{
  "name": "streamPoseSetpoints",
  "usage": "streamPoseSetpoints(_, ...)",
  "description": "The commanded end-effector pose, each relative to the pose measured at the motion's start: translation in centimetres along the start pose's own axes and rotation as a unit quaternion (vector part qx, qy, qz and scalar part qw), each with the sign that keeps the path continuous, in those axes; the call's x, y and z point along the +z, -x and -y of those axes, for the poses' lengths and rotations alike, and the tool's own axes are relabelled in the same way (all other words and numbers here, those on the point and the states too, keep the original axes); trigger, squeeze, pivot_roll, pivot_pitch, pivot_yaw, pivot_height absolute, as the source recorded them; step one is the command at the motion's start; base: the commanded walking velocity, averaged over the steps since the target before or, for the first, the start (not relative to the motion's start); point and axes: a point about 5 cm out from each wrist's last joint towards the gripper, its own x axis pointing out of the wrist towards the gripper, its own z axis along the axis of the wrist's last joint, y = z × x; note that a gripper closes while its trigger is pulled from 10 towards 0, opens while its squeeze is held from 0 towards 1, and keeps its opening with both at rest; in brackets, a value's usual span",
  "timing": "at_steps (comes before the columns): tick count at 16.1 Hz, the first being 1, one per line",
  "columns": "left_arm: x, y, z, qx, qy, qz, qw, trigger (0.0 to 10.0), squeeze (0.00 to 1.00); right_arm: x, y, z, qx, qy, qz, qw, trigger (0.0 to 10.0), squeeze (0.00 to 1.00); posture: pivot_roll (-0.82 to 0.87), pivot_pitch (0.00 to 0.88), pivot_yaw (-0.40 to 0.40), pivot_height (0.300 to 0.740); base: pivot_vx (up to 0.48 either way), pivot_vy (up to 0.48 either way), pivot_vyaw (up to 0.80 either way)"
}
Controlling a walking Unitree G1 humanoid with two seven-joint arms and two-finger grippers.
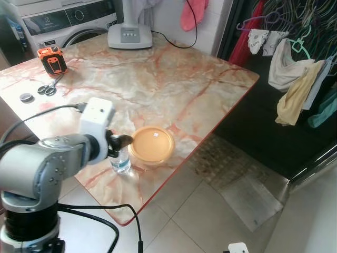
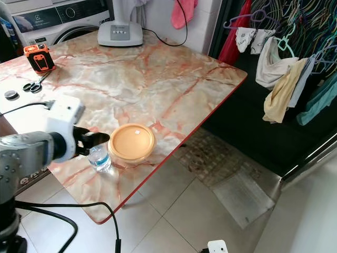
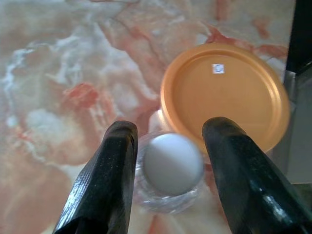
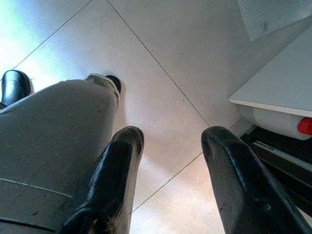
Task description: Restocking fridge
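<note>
Two black fingers of the left pincer (image 3: 168, 165) hang apart over the small clear water bottle (image 1: 120, 162), one on each side of its white cap, not gripping. The bottle stands near the marble surface's (image 1: 158, 79) front edge, just beside the orange lid (image 1: 151, 144). The right pincer (image 4: 168, 168), fingers spread, hangs over floor tiles.

Washing machine (image 1: 63, 23): "Electrolux" on front panel, barely legible. No other readable text.
</note>
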Motion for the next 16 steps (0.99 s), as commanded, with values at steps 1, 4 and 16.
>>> streamPoseSetpoints(1, 0.39, 0.49, 0.13, 0.001, -0.011, 0.011, 1.0, 10.0, 0.0, -0.38, 0.04, 0.26, -0.002, 0.003, -0.008, 1.0, 10.0, 0.0, 0.19, 0.075, -0.079, 0.74, 0.0, 0.0, 0.0)
streamPoseSetpoints(4, 0.28, 0.44, 0.22, -0.001, -0.011, 0.009, 1.0, 10.0, 0.0, -0.29, 0.03, 0.25, 0.0, 0.003, -0.007, 1.0, 10.0, 0.0, 0.19, 0.074, -0.079, 0.74, 0.0, 0.0, 0.0)
streamPoseSetpoints(16, 0.07, 0.71, 0.66, -0.028, -0.043, -0.004, 0.999, 10.0, 0.0, -0.31, 0.01, 0.03, 0.002, 0.002, -0.012, 1.0, 10.0, 0.0, 0.2, 0.071, -0.07, 0.74, 0.0, 0.0, 0.0)
